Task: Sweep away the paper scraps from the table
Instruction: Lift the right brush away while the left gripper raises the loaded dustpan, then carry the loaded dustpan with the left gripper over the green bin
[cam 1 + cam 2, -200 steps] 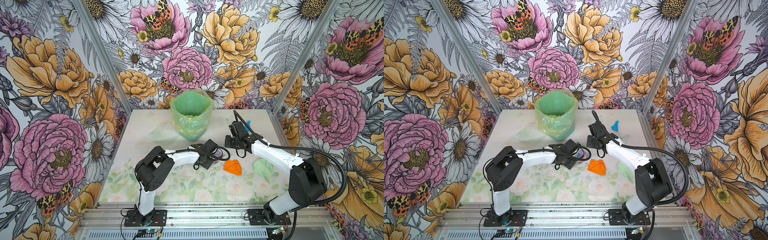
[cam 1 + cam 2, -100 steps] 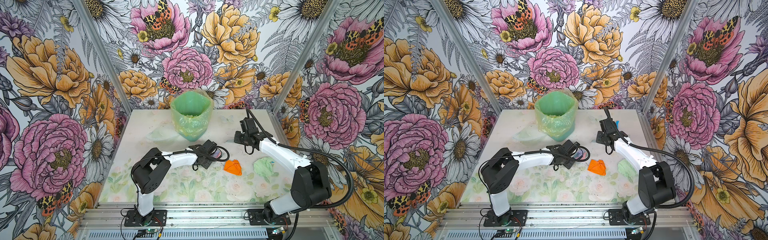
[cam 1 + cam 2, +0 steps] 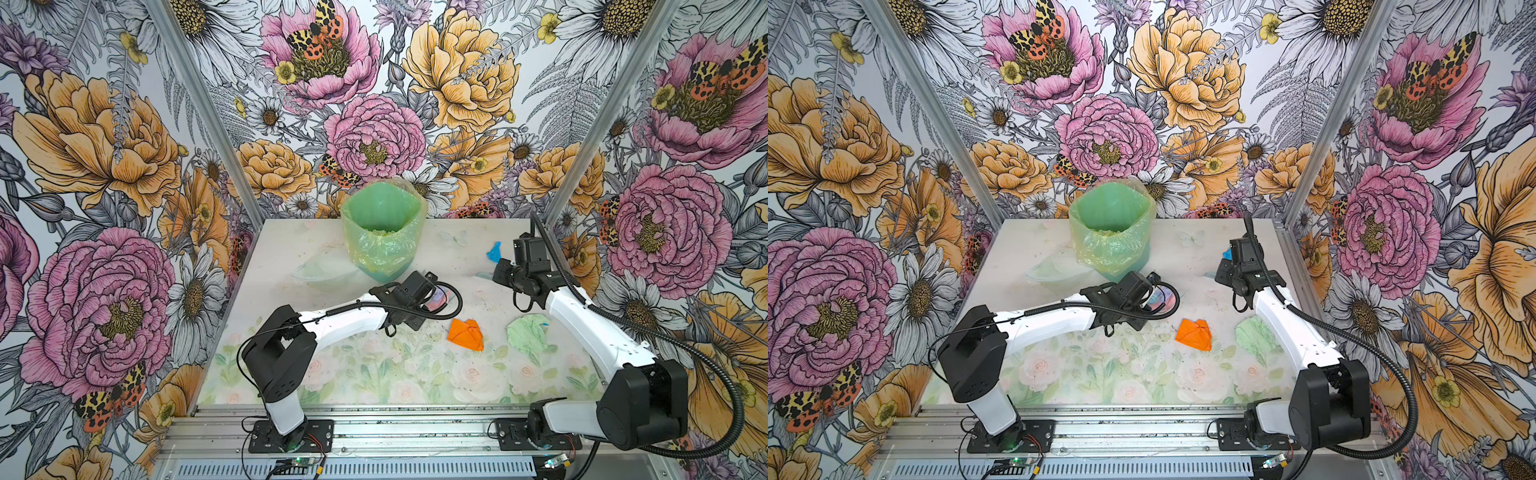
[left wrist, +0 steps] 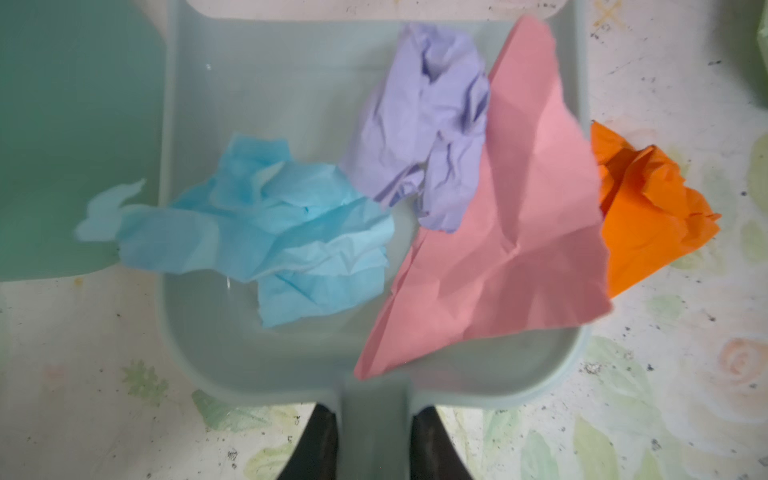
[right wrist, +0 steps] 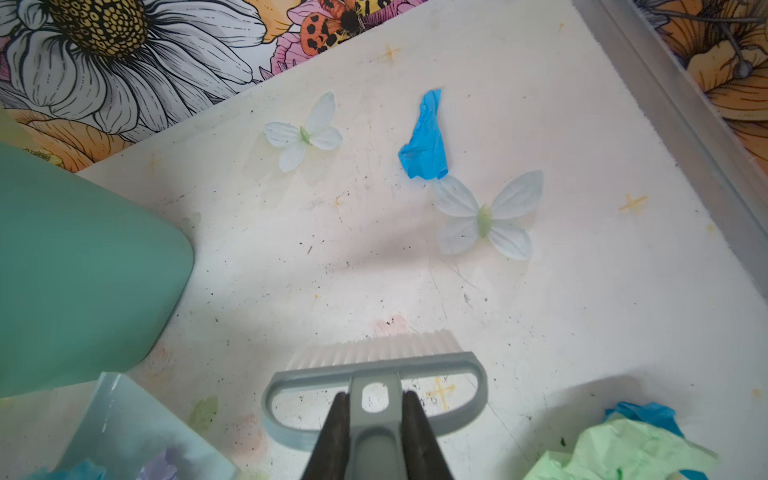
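Right pincer point(image 5: 375, 401) clamped on brush point(image 5: 374, 365) handle. Blue scrap point(image 5: 426, 141) lies on bench point(image 5: 291, 270) beyond brush bristles, apart, long axis pointing away from them. Right arm nearer. Left pincer point(image 4: 376, 419) grips dustpan point(image 4: 249, 365) handle, to brush's side.

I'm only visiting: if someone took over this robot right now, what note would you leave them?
The left claw is shut on the dustpan handle; the right claw is shut on the brush handle.
Done: the light blue scrap, lilac scrap and pink scrap lie in the dustpan.
Left: the orange scrap beside the dustpan, the pale green scrap and the dark blue scrap are on the table. The dustpan likely needs emptying into the bin afterwards.
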Controlling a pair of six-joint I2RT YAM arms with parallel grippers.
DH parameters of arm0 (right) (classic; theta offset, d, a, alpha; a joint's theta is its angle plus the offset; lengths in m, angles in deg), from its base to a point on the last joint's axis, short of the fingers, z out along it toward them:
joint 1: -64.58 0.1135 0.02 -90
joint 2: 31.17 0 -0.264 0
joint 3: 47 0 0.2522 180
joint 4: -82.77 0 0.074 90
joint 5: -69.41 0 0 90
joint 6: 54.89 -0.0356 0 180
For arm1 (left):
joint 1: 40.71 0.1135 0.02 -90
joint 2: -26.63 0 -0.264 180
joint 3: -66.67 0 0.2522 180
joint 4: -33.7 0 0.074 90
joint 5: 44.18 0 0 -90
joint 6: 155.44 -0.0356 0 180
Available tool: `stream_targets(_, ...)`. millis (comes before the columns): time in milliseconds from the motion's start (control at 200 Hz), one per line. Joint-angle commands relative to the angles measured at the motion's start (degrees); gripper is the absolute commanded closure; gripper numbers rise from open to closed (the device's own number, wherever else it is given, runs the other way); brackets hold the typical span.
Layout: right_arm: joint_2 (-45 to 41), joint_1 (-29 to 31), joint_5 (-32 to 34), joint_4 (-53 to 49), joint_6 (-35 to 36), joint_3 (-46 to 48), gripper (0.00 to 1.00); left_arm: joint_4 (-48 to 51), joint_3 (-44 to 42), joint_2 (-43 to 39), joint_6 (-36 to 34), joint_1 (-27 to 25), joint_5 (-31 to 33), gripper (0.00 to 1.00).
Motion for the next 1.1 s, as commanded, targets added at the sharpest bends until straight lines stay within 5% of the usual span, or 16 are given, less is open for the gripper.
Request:
stream_targets(0, -2.3, -0.9, -0.8, 0.3, 0.5, 0.8, 1.00, 4.1, 4.1, -3.5, -1.5, -0.5, 0.9, 0.83)
stream_targets(1096, 1.8, -2.8, -5.3, 0.4, 0.5, 1.1, 1.00, 27.6, 34.6, -6.7, -11.6, 4.8, 1.2, 0.79)
